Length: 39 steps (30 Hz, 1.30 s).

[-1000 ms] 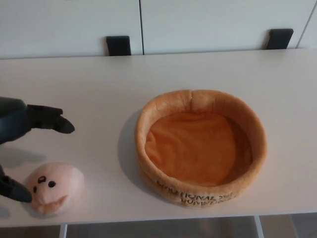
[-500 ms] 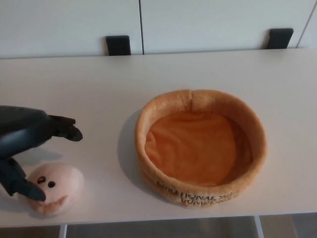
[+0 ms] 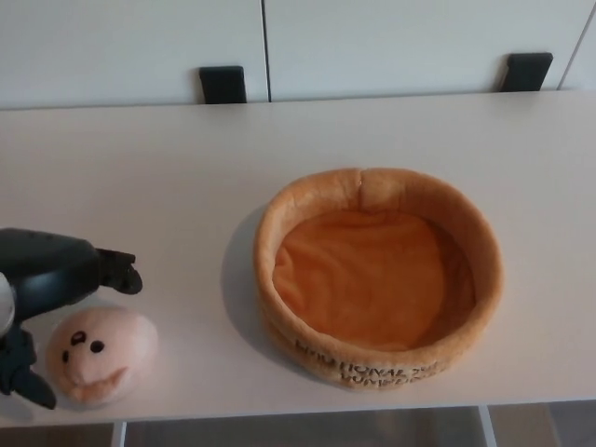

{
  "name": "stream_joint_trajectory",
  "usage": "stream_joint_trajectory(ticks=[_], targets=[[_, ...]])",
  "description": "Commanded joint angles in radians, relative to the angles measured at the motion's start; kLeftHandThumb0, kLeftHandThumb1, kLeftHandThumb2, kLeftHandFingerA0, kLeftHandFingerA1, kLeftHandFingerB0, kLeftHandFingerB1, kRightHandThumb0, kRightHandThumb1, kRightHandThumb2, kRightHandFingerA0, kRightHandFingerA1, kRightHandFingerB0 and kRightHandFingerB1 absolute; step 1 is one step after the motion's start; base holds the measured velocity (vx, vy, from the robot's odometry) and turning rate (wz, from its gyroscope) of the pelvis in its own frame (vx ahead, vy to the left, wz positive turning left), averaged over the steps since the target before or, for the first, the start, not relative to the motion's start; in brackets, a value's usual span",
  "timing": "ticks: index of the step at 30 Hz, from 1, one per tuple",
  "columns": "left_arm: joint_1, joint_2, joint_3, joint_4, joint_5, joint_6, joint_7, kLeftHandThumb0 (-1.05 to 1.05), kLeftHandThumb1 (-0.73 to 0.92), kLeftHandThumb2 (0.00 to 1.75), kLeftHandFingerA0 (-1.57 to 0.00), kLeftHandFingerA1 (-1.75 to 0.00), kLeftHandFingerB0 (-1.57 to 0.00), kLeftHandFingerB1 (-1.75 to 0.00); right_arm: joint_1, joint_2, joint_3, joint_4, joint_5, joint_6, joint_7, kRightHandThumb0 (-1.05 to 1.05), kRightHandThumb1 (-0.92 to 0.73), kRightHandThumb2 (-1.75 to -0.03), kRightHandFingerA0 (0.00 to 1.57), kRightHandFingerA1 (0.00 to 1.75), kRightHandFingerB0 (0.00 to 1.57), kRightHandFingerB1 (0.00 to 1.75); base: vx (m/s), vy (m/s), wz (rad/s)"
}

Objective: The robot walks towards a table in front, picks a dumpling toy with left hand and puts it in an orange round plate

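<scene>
One soft, rounded plush dumpling toy (image 3: 98, 355) lies on the smooth surface (image 3: 186, 177), left robot hand (image 3: 51, 279) spread around it; fuzzy orange round plate (image 3: 377, 275) sits apart.

Place: plain indoor test room (lab-like)
Table (image 3: 186, 168): bare white top
Far edge: white panelled wall (image 3: 130, 47), two black brackets (image 3: 223, 85)
Props: plush toys only

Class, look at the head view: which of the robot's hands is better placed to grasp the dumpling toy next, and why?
Left. The left hand is open right beside the dumpling toy, its fingers spread either side of it. The right hand is not in view. The orange plate sits empty to the toy's right.
</scene>
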<state>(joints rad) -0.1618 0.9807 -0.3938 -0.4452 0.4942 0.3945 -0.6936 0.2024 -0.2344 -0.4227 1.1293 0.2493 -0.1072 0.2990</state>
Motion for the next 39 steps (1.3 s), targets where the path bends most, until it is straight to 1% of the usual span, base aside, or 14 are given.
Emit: stream_joint_trajectory(ticks=[1, 10, 11, 17, 23, 29, 31, 32, 33, 35, 36, 37, 38, 39], targets=[[0.006, -0.003, -0.014, 0.004, 0.062, 0.034, -0.078, -0.25, 0.00, 0.71, -0.11, -0.50, -0.16, -0.53, -0.002, -0.014, -0.003, 0.002, 0.006, 0.006, -0.011, 0.09, -0.48, -0.88, 0.43, 0.63, 0.25, 0.52, 0.00, 0.000, 0.00], [0.029, -0.036, -0.020, 0.003, 0.107, 0.040, -0.086, -0.25, 0.00, 0.71, -0.10, -0.50, -0.15, -0.53, -0.005, -0.019, 0.007, 0.010, -0.001, -0.002, 0.003, 0.08, -0.48, -0.88, 0.43, 0.64, 0.25, 0.52, 0.00, 0.000, 0.00], [0.039, -0.044, -0.020, 0.002, 0.124, 0.034, -0.068, -0.64, 0.29, 0.59, -0.25, -0.33, -0.25, -0.40, -0.006, -0.018, 0.006, 0.007, 0.000, 0.003, -0.004, 0.09, -0.47, -0.87, 0.44, 0.64, 0.25, 0.52, 0.00, 0.000, 0.00], [0.085, -0.096, -0.008, -0.005, 0.181, 0.030, -0.006, -0.62, 0.29, 0.59, -0.27, -0.34, -0.26, -0.41, -0.010, -0.020, 0.002, 0.023, 0.003, -0.006, 0.003, 0.07, -0.46, -0.87, 0.44, 0.64, 0.27, 0.53, 0.00, 0.000, 0.00], [0.127, -0.149, 0.008, 0.006, 0.233, -0.012, 0.088, -0.60, 0.32, 0.63, -0.35, -0.38, -0.25, -0.44, -0.008, -0.018, 0.004, 0.013, 0.003, -0.006, 0.000, 0.08, -0.48, -0.88, 0.41, 0.62, 0.27, 0.53, 0.00, 0.000, 0.00], [0.161, -0.198, 0.044, 0.029, 0.235, -0.060, 0.173, -0.60, 0.28, 0.55, -0.43, -0.39, -0.32, -0.42, 0.004, -0.014, 0.008, -0.020, 0.002, 0.005, -0.006, 0.05, -0.45, -0.86, 0.47, 0.65, 0.28, 0.53, 0.00, 0.000, 0.00], [0.176, -0.210, 0.059, 0.047, 0.230, -0.095, 0.214, -0.47, 0.37, 0.52, -0.58, -0.41, -0.40, -0.40, 0.000, -0.016, 0.009, -0.008, -0.001, 0.002, -0.007, 0.05, -0.45, -0.86, 0.44, 0.64, 0.28, 0.53, 0.00, 0.000, 0.00], [0.179, -0.212, 0.063, 0.053, 0.228, -0.108, 0.226, -0.47, 0.37, 0.52, -0.58, -0.41, -0.40, -0.40, -0.001, -0.016, 0.008, -0.004, -0.001, 0.001, -0.007, 0.05, -0.45, -0.86, 0.44, 0.64, 0.28, 0.53, 0.00, 0.000, 0.00], [0.188, -0.214, 0.077, 0.068, 0.219, -0.152, 0.265, -0.46, 0.42, 0.66, -1.14, -0.65, -0.53, -0.47, -0.001, -0.016, 0.008, -0.007, 0.000, 0.000, -0.007, 0.06, -0.45, -0.86, 0.46, 0.65, 0.27, 0.53, 0.00, 0.000, 0.00], [0.194, -0.217, 0.089, 0.084, 0.211, -0.197, 0.304, -0.46, 0.42, 0.66, -1.14, -0.65, -0.53, -0.47, 0.001, -0.015, 0.008, -0.013, 0.001, 0.000, -0.006, 0.06, -0.45, -0.86, 0.46, 0.65, 0.27, 0.53, 0.00, 0.000, 0.00], [0.206, -0.225, 0.105, 0.107, 0.201, -0.245, 0.361, -0.33, 0.58, 0.58, -1.36, -0.60, -0.76, -0.43, 0.000, -0.015, 0.008, -0.015, 0.002, 0.004, -0.006, 0.05, -0.46, -0.87, 0.43, 0.63, 0.26, 0.52, 0.00, 0.000, 0.00], [0.209, -0.228, 0.110, 0.114, 0.200, -0.259, 0.376, -0.33, 0.58, 0.58, -1.36, -0.60, -0.76, -0.43, 0.000, -0.015, 0.008, -0.015, 0.002, 0.005, -0.006, 0.05, -0.46, -0.87, 0.43, 0.63, 0.26, 0.52, 0.00, 0.000, 0.00], [0.217, -0.242, 0.125, 0.141, 0.190, -0.296, 0.426, -0.30, 0.59, 0.59, -1.40, -0.61, -1.00, -0.48, -0.002, -0.015, 0.006, -0.012, 0.004, 0.006, -0.005, 0.04, -0.47, -0.87, 0.43, 0.63, 0.26, 0.52, 0.00, 0.000, 0.00], [0.223, -0.267, 0.149, 0.159, 0.154, -0.313, 0.449, -0.28, 0.52, 0.56, -1.37, -0.60, -1.18, -0.54, -0.005, -0.016, 0.005, -0.008, 0.004, 0.005, -0.006, 0.04, -0.46, -0.86, 0.42, 0.63, 0.27, 0.53, 0.00, 0.000, 0.00]])
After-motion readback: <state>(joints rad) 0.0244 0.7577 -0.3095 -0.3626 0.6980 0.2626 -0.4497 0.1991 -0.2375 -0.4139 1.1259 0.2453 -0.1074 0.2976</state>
